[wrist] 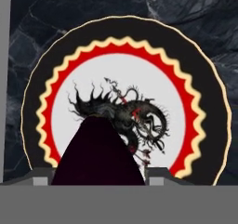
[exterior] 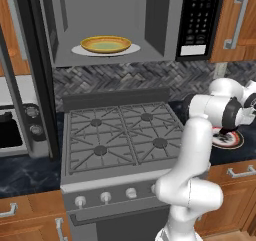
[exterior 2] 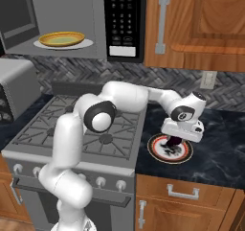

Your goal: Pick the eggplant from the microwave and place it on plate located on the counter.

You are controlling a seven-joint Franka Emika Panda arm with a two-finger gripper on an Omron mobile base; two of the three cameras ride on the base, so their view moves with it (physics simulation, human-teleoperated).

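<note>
Item: eggplant, dark purple, held between the wide-set fingers of our claw, hanging directly above the plate. Location of plate: on the dark marbled surface, near its front edge and just beside the stove at the surface's left end. In the hand view the eggplant's tip covers the lower part of the plate's white centre, the dragon motif (black and red) just beyond it; we cannot tell whether the eggplant already touches the plate. Microwave: door open, yellow dish resting on its white turntable disc, no eggplant inside. Step in hand, as we judge it: the release. To do it well we should lower straight down until the eggplant rests on the plate's centre, part the fingers only enough to free it, then lift vertically so the fingers do not nudge it; an egg-shaped thing may roll toward the rim.
</note>
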